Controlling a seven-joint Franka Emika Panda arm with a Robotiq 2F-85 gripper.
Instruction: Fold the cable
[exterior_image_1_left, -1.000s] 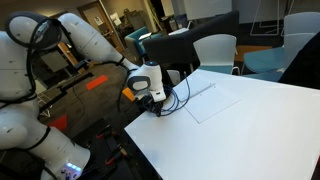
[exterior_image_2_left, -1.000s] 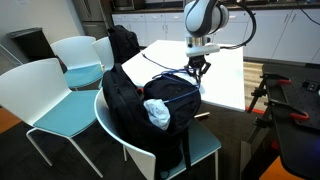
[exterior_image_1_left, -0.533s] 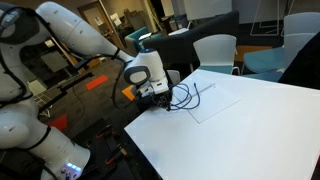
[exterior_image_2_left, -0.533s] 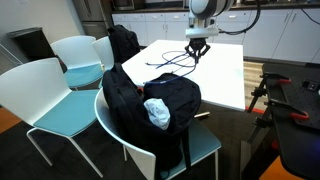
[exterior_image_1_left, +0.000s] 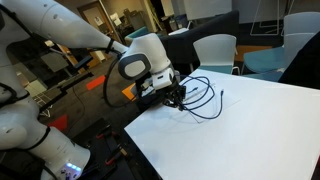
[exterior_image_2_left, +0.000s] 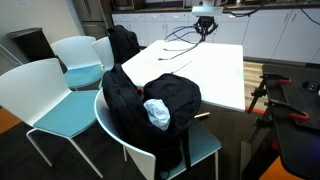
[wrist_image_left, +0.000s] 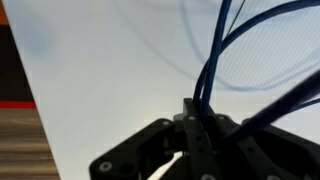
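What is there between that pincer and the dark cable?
Nothing. In the wrist view the pincer is shut directly on the cable, and the strands fan straight out from its grip.

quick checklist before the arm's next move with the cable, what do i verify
1. Grip: in the wrist view the gripper is shut on several strands of the cable: ok.
2. Lift: in both exterior views loops hang from the gripper above the table: ok.
3. Plug ends: in the exterior views they show away from the gripper: ok.
4. Even loops: in an exterior view they spread at different sizes: not ok.
5. Landing spot: white tabletop shows beside the loops: ok.
6. Backpack on the chair sits apart from the cable: ok.
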